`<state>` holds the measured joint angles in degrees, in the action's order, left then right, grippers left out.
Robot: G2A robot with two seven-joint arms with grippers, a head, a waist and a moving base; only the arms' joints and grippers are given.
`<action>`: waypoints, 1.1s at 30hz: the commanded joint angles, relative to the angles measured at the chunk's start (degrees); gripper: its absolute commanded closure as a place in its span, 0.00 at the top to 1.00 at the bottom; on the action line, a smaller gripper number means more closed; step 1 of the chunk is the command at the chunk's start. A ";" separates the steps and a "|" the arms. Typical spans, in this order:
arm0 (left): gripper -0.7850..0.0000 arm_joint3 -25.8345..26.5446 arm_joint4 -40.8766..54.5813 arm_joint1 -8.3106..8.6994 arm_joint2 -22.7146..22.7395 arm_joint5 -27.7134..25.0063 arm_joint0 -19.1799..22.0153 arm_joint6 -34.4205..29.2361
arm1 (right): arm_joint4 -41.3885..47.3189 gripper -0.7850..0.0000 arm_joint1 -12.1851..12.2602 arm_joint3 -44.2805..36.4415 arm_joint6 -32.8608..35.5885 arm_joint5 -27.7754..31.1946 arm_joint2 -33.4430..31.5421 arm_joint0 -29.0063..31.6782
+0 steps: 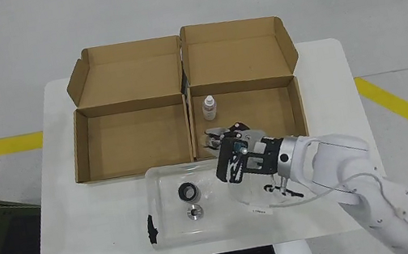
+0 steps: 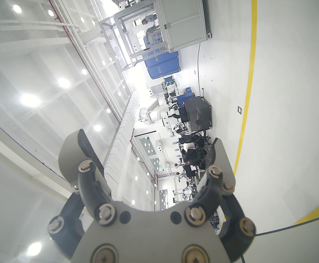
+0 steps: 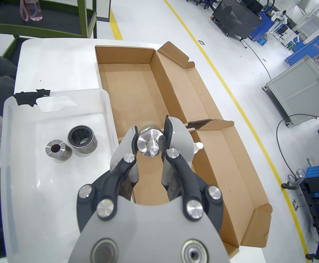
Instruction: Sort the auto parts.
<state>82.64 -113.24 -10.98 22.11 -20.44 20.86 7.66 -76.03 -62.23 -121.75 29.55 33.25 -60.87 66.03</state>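
Note:
My right gripper [image 3: 150, 134] is shut on a shiny stepped metal fitting [image 3: 148, 143], held in the air over the near wall of the right cardboard box [image 1: 283, 109]; from above the gripper [image 1: 218, 137] sits at that box's front left corner. A white bottle-shaped part [image 1: 210, 108] stands inside the right box. The left cardboard box [image 1: 132, 139] holds nothing I can see. In the clear plastic bin [image 1: 173, 223] lie a black-lined bearing ring [image 1: 189, 191] and a grey metal bushing [image 1: 195, 213]. My left gripper [image 2: 149, 147] is open, pointing about level across the hall.
Both boxes have their lids folded back toward the far side of the white table [image 1: 65, 225]. A strip of black tape [image 1: 152, 231] sticks to the bin's left rim. A small white label [image 1: 258, 210] hangs from the right arm's cable.

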 commanded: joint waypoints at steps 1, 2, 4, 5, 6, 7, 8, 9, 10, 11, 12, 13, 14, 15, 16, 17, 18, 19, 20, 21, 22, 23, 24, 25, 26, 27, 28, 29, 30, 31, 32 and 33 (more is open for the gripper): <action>1.00 0.00 0.00 0.00 0.00 0.00 0.00 0.00 | -0.27 0.00 0.03 0.46 -0.07 -0.01 -0.45 -0.09; 1.00 0.00 0.00 0.00 0.00 0.00 0.00 0.00 | -0.35 0.00 0.04 0.77 0.00 0.00 -0.65 -0.19; 1.00 0.00 0.00 0.00 0.00 0.00 0.00 0.00 | -0.23 0.00 0.04 1.55 0.12 0.08 -1.05 -0.57; 1.00 0.00 0.00 0.00 0.00 0.00 0.00 0.00 | -0.07 0.00 0.03 2.00 0.17 0.08 -1.24 -0.79; 1.00 0.00 0.00 0.00 0.00 0.00 0.00 0.00 | 0.14 0.00 0.01 2.48 0.21 0.04 -1.44 -1.05; 1.00 0.00 0.00 0.00 0.00 0.00 0.00 0.00 | 0.34 0.00 -0.01 2.99 0.31 0.00 -1.61 -1.32; 1.00 0.00 0.00 0.00 0.00 0.00 0.00 0.00 | 0.55 0.00 -0.03 3.48 0.40 -0.05 -1.75 -1.61; 1.00 0.00 0.00 0.00 0.00 0.00 0.00 0.00 | 0.82 0.00 -0.06 4.06 0.58 0.00 -1.80 -1.93; 1.00 0.00 0.00 0.00 0.00 0.00 0.00 0.00 | 1.13 0.00 -0.10 4.76 0.87 0.04 -1.84 -2.32; 1.00 0.00 0.00 0.00 0.00 0.00 0.00 0.00 | 1.54 0.00 -0.14 5.57 1.35 0.25 -1.80 -2.78; 1.00 0.00 0.00 0.00 0.00 0.00 0.00 0.00 | 1.99 0.00 -0.19 6.51 2.18 0.43 -1.77 -3.37; 1.00 0.00 0.00 0.00 0.00 0.00 0.00 0.00 | 2.32 0.00 -0.22 7.32 3.57 0.86 -1.62 -4.07; 1.00 0.00 0.00 0.00 0.00 0.00 0.00 0.00 | 3.17 0.00 -0.31 7.95 4.39 0.75 -1.58 -4.75; 1.00 0.00 0.00 0.00 0.00 0.00 0.00 0.00 | 4.21 0.00 -0.39 8.72 5.03 0.48 -1.61 -5.38; 1.00 0.00 0.00 0.00 0.00 0.00 0.00 0.00 | 4.82 0.00 -0.45 9.66 6.27 0.60 -1.48 -6.05; 1.00 0.00 0.00 0.00 0.00 0.00 0.00 0.00 | 5.76 0.00 -0.55 10.50 6.96 0.68 -1.32 -6.79; 1.00 0.00 0.00 0.00 0.00 0.00 0.00 0.00 | 6.63 0.00 -0.65 11.54 7.51 0.61 -1.16 -7.47; 1.00 0.00 0.00 0.00 0.00 0.00 0.00 0.00 | 7.13 0.00 -0.73 12.64 8.42 0.81 -0.85 -8.25; 1.00 0.00 0.00 0.00 0.00 0.00 0.00 0.00 | 7.82 0.00 -0.85 13.69 8.84 0.95 -0.58 -9.12; 1.00 0.00 0.00 0.00 0.00 0.00 0.00 0.00 | 8.33 0.00 -0.97 14.86 9.17 0.94 -0.29 -9.95; 1.00 0.00 0.00 0.00 0.00 0.00 0.00 0.00 | 8.83 0.00 -1.09 16.00 9.75 1.07 0.15 -10.68; 1.00 0.00 0.00 0.00 0.00 0.00 0.00 0.00 | 9.67 0.00 -1.22 17.16 10.07 1.00 0.47 -11.38; 1.00 0.00 0.00 0.00 0.00 0.00 0.00 0.00 | 10.21 0.00 -1.34 18.29 10.68 0.75 0.74 -12.04; 1.00 0.00 0.00 0.00 0.00 0.00 0.00 0.00 | 10.56 0.00 -1.44 19.12 11.53 0.64 1.09 -12.68; 1.00 0.00 0.00 0.00 0.00 0.00 0.00 0.00 | 10.92 0.00 -1.53 19.91 12.45 0.59 1.43 -13.27; 1.00 0.00 0.00 0.00 0.00 0.00 0.00 0.00 | 11.54 0.00 -1.63 20.71 13.28 0.68 1.80 -13.82; 1.00 0.00 0.00 0.00 0.00 0.00 0.00 0.00 | 12.16 0.00 -1.73 21.59 13.92 0.72 2.09 -14.39; 1.00 0.00 0.00 0.00 0.00 0.00 0.00 0.00 | 12.63 0.00 -1.83 22.36 14.30 0.66 2.35 -14.97; 1.00 0.00 0.00 0.00 0.00 0.00 0.00 0.00 | 13.08 0.00 -1.93 23.15 14.51 0.78 2.66 -15.49; 1.00 0.00 0.00 0.00 0.00 0.00 0.00 0.00 | 13.37 0.00 -2.03 24.07 14.85 0.98 3.02 -16.02; 1.00 0.00 0.00 0.00 0.00 0.00 0.00 0.00 | 13.45 0.00 -2.14 25.00 15.11 0.94 3.36 -16.57; 1.00 0.00 0.00 0.00 0.00 0.00 0.00 0.00 | 13.59 0.00 -2.26 25.94 15.19 0.90 3.74 -17.12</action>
<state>82.64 -113.24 -10.98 22.11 -20.44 20.86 7.66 -62.54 -64.37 -96.90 44.61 34.18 -57.52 49.52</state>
